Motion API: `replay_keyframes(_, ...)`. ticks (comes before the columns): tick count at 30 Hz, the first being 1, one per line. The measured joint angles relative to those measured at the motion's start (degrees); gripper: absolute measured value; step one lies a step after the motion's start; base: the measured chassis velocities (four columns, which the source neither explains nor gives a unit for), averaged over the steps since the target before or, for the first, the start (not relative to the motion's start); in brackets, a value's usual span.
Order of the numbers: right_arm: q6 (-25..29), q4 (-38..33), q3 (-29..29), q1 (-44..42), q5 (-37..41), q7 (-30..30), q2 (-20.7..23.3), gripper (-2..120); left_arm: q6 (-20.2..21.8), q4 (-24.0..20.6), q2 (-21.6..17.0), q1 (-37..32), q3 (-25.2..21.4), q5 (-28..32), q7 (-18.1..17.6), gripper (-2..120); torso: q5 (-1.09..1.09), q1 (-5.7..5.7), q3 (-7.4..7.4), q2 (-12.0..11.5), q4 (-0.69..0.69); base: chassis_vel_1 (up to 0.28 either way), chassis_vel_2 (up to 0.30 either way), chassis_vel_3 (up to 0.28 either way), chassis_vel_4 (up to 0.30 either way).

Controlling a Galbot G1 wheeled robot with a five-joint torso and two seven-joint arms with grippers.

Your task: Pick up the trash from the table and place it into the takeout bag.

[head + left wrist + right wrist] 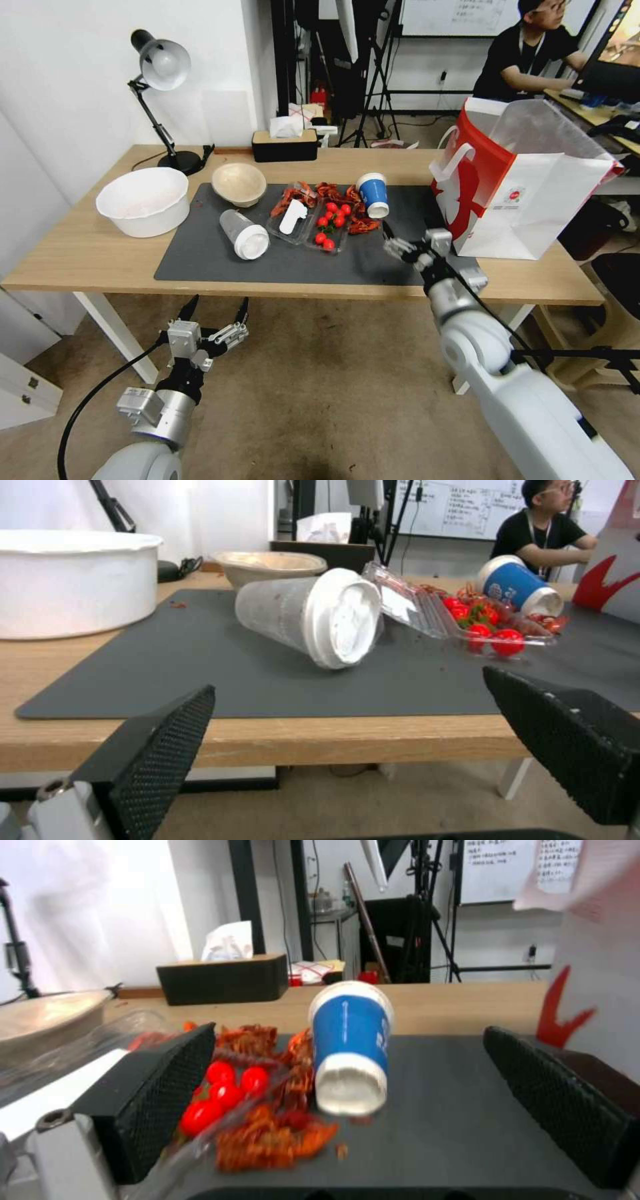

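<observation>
The blue paper cup with a white rim (373,194) lies on its side on the dark grey mat (220,257) of the long light-wood counter (73,257), between the scattered red scraps and the big red and white paper takeout bag (520,193), which stands open at the right end. In the right wrist view the cup (351,1045) lies straight ahead of the right gripper (399,247), between the lines of its two black fingers (157,1095), which are spread wide apart and hold nothing. The cup's long axis runs almost along the direction of approach, with the bottom turned toward the gripper and the open mouth pointing away. The right gripper hovers over the mat, near the cup and near the bag, so I judge this arm is the better placed one for it. The left gripper (213,327) hangs just in front of the front edge of the counter, its fingers also open and empty; ahead of it lies the translucent cup with a white lid (310,617), tipped over with the lid toward it.
</observation>
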State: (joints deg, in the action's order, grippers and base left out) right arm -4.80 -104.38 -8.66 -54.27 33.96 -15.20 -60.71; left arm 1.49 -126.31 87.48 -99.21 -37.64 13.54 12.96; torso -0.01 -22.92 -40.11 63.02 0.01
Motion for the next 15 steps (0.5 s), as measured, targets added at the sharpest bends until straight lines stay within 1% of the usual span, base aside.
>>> replay_keyframes(3,-3.2,2.6,2.8,5.1,2.1,-1.7,0.0,100,0.1,-0.5,0.1,0.0,-0.3,0.1,0.0,100,0.00,0.00,0.00,0.0,0.00,0.000,0.000,0.000,0.000)
replay_keyframes(4,-3.2,2.6,2.8,5.1,2.1,-1.7,0.0,100,0.1,-0.5,0.1,0.0,-0.3,0.1,0.0,100,0.00,0.00,0.00,0.0,0.00,0.000,0.000,0.000,0.000)
replay_keyframes(6,-5.0,4.1,4.2,7.6,3.0,-2.8,-0.1,100,0.2,-0.6,0.2,0.0,-0.2,0.1,0.0,100,0.00,0.00,0.01,0.0,-0.01,0.000,0.000,0.000,0.000)
replay_keyframes(8,-7.1,6.7,6.6,11.4,4.1,-5.3,-0.7,100,0.2,-0.1,0.4,0.0,0.0,0.0,0.0,100,0.00,0.00,0.00,0.0,-0.01,0.000,0.000,0.000,0.000)
replay_keyframes(9,-7.1,6.7,6.6,11.4,4.1,-5.3,-0.7,100,0.2,-0.1,0.4,0.0,0.0,0.0,0.0,100,0.00,0.00,0.00,0.0,-0.01,0.000,0.000,0.000,0.000)
replay_keyframes(11,-9.5,9.2,8.7,15.2,5.4,-8.1,-1.4,100,0.0,0.4,0.6,0.0,0.1,-0.3,0.0,100,0.00,0.00,0.00,0.0,0.00,0.000,0.000,0.000,0.000)
replay_keyframes(13,-10.3,10.1,9.4,16.5,5.9,-8.8,-1.8,100,0.0,0.5,0.6,0.0,0.1,-0.3,0.0,100,0.00,0.00,0.00,0.0,0.00,0.000,0.000,0.000,0.000)
replay_keyframes(15,-12.0,13.0,11.1,19.9,6.8,-10.1,-2.7,100,-0.1,0.6,0.7,0.0,0.0,-0.4,0.0,100,0.01,0.00,0.00,0.0,-0.01,0.000,0.000,0.000,0.000)
